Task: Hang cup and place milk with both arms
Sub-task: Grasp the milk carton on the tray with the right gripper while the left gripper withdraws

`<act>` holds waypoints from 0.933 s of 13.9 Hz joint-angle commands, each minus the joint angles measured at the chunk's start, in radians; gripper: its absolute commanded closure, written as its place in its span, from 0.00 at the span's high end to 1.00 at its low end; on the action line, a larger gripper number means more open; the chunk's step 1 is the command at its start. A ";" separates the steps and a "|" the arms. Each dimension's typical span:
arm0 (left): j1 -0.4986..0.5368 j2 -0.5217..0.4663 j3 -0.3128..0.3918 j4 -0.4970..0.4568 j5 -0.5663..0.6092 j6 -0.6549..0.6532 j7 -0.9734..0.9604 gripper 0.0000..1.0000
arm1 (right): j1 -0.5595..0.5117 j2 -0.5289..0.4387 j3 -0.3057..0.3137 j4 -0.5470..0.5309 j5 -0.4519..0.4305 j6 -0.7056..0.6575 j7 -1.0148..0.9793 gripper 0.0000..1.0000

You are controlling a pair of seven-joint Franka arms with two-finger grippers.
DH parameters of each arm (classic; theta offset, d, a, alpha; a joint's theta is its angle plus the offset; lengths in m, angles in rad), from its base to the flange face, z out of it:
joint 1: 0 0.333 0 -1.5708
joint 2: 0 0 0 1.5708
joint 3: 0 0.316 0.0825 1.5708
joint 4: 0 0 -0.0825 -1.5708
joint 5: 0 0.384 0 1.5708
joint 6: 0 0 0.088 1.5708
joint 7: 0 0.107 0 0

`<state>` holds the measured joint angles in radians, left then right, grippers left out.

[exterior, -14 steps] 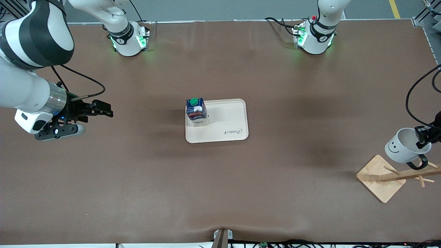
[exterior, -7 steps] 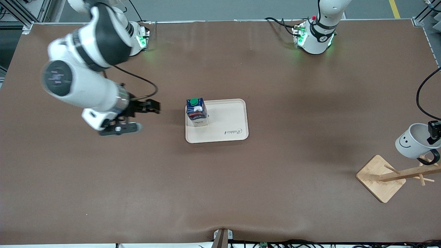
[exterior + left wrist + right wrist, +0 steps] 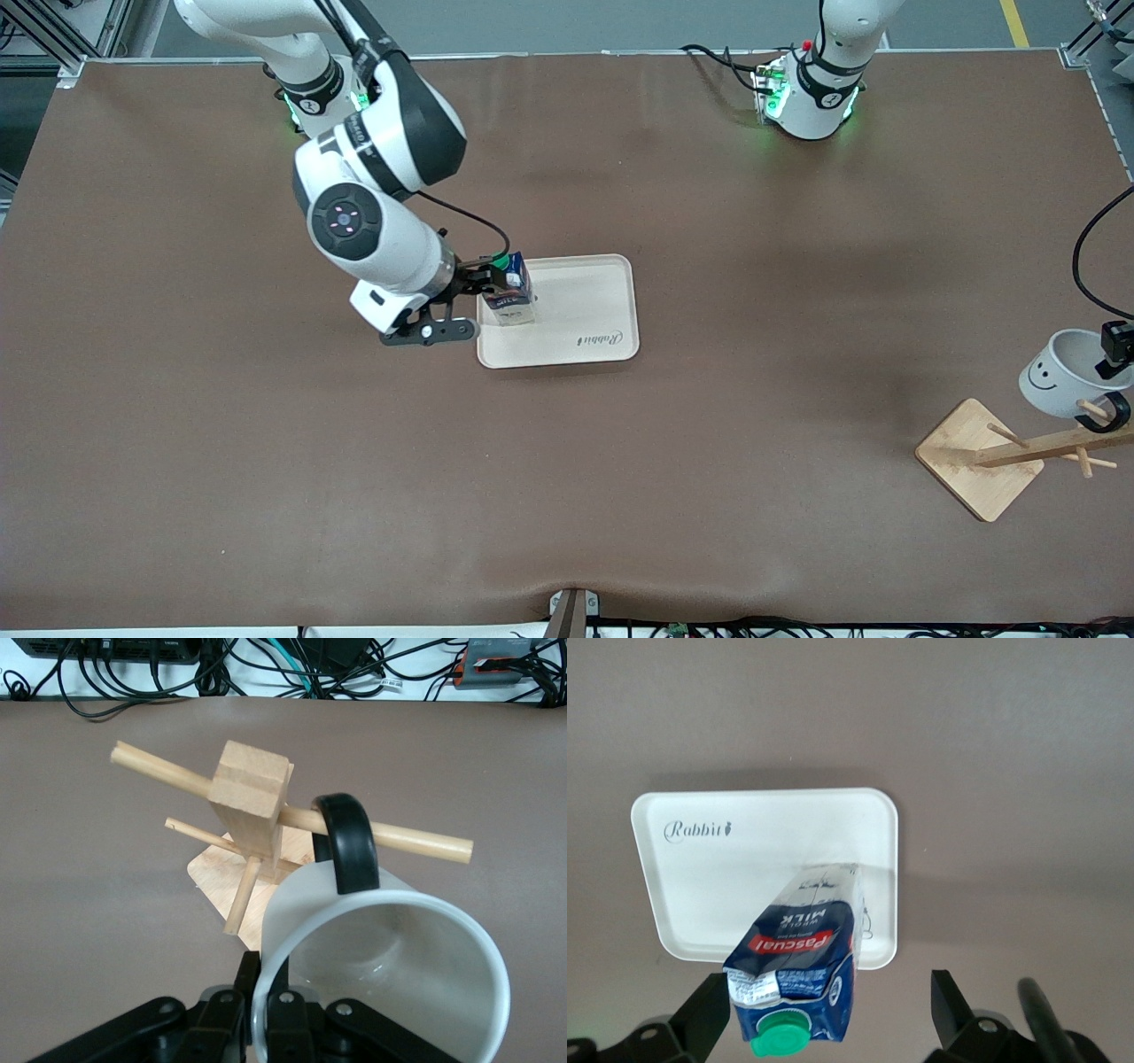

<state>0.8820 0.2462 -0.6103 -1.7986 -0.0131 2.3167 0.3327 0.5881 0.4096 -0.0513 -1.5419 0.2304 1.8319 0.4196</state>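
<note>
1. Two black two-finger grippers are at work. The right gripper [image 3: 485, 276] stands spread wide at the small dark-blue milk carton with a green screw cap [image 3: 509, 290]; in the right wrist view its fingers [image 3: 709, 1019] flank the carton [image 3: 799, 970] without pressing it.
2. A second ago this gripper hung over bare desk toward the right arm's end; it has since swung in to the carton.
3. The carton stands upright where it was, on the corner of the cream rectangular tray [image 3: 585, 341] nearest the right arm's base.
4. The left gripper [image 3: 1114, 344] is clenched on the rim of the small white smiley-face mug [image 3: 1059, 385], as the left wrist view shows [image 3: 266, 1014].
5. The mug [image 3: 390, 966] hangs tilted, its black loop handle [image 3: 347, 843] threaded over a peg [image 3: 416, 835] of the wooden cup rack [image 3: 983, 456].
6. A second ago the handle hung short of that peg; the mug has shifted toward the left arm's end of the brown desk [image 3: 354, 478].
</note>
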 commanded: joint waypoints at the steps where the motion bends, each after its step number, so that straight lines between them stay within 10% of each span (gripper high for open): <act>1: 0.012 -0.013 -0.016 -0.001 -0.018 -0.013 0.016 1.00 | 0.032 0.004 -0.012 -0.017 0.012 0.015 0.016 1.00; 13: -0.003 -0.071 -0.301 0.290 0.163 -0.593 -0.553 1.00 | 0.085 0.054 -0.010 -0.043 0.076 0.038 0.030 1.00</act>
<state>0.8714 0.1774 -0.8791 -1.5752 0.1295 1.8342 -0.1751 0.6578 0.4698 -0.0535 -1.5649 0.2865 1.8674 0.4286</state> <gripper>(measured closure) 0.000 0.000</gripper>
